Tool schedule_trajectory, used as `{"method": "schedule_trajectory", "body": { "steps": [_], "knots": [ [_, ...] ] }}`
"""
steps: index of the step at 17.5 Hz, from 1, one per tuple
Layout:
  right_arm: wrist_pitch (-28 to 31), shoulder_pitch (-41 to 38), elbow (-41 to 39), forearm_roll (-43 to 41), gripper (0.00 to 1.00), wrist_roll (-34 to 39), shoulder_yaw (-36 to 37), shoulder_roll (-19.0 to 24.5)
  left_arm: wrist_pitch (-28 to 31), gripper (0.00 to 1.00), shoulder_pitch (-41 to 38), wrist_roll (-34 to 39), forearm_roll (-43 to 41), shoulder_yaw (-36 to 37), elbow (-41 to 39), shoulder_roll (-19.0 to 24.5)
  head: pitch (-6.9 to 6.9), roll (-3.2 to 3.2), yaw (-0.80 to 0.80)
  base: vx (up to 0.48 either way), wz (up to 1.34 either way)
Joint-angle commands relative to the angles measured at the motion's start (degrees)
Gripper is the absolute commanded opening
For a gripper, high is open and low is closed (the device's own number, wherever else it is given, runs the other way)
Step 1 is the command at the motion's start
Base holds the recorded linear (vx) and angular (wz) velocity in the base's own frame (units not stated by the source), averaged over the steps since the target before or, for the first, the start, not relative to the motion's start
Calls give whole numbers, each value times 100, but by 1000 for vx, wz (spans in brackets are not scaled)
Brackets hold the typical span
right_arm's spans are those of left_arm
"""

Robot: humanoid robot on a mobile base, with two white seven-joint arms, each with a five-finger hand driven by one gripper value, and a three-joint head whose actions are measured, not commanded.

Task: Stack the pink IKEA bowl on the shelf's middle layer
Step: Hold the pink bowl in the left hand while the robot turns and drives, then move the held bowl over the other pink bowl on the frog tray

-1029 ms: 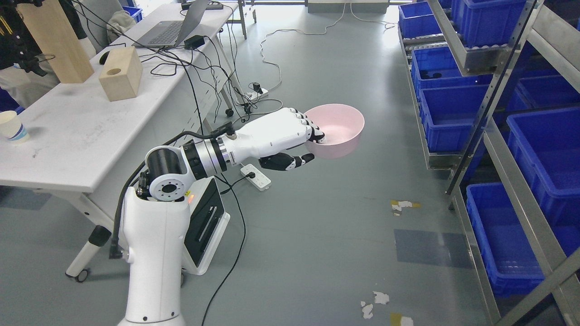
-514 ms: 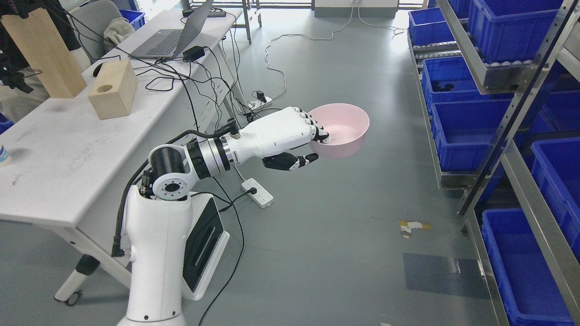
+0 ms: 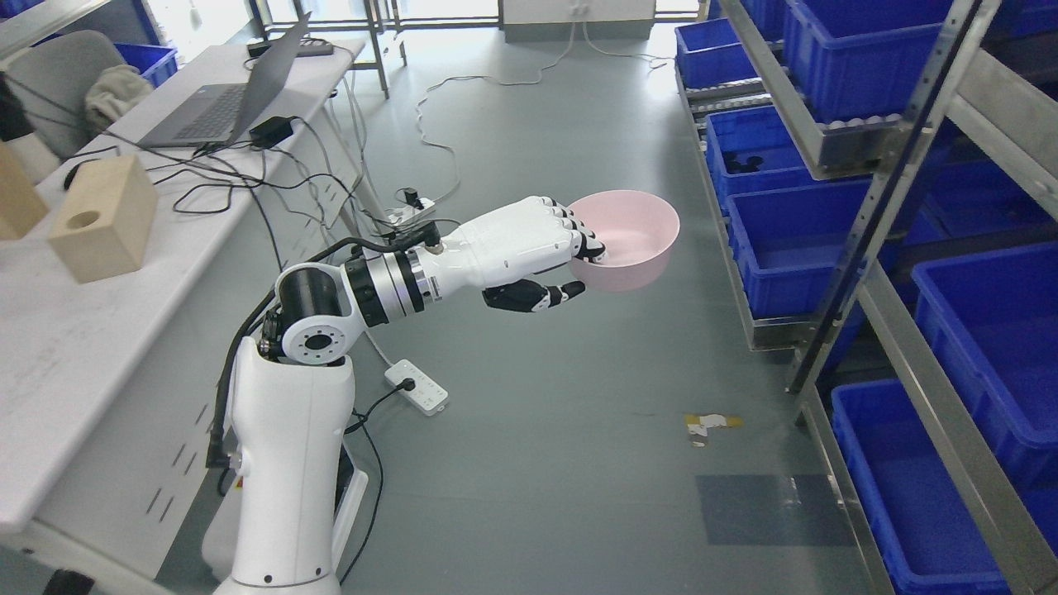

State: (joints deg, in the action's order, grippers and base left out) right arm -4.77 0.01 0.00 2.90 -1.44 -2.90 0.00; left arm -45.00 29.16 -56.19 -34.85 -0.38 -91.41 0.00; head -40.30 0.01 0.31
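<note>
Now the left hand [image 3: 541, 256] carries the pink bowl [image 3: 632, 240] above the floor. Its fingers [image 3: 583, 240] hook over the near rim, beside the shelf [image 3: 893, 140].

Robot's left hand [image 3: 529, 252] grips a pink bowl [image 3: 632, 240] by its rim, above grey floor [image 3: 562, 413], beside shelves of blue bins [image 3: 785, 240]

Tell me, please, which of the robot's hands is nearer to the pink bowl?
The left hand: its fingers hook over the near rim of the pink bowl, holding it in the air. The right hand is out of view.
</note>
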Motion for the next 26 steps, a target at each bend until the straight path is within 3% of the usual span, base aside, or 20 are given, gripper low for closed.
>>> {"method": "schedule_trajectory", "body": {
  "steps": [1,4,9,13,26],
  "knots": [
    [2,-124,-100,0,100,-5,0,-100,0,2,19,29,5,100,0,100,0,0,0,113,-548],
    [2,-124,-100,0,100,-5,0,-100,0,2,80,73,127,240,0,100,0,0,0,75,-882],
    [2,-124,-100,0,100,-5,0,-100,0,2,1290,230,804,460,0,100,0,0,0,20,-1185],
    [2,-124,-100,0,100,-5,0,-100,0,2,1601,187,752,434,131,100,0,0,0,-12,-1267],
    [2,-124,-100,0,100,-5,0,-100,149,4,2506,-68,-1304,188,1642,100,0,0,0,7,-741]
  ]
}}
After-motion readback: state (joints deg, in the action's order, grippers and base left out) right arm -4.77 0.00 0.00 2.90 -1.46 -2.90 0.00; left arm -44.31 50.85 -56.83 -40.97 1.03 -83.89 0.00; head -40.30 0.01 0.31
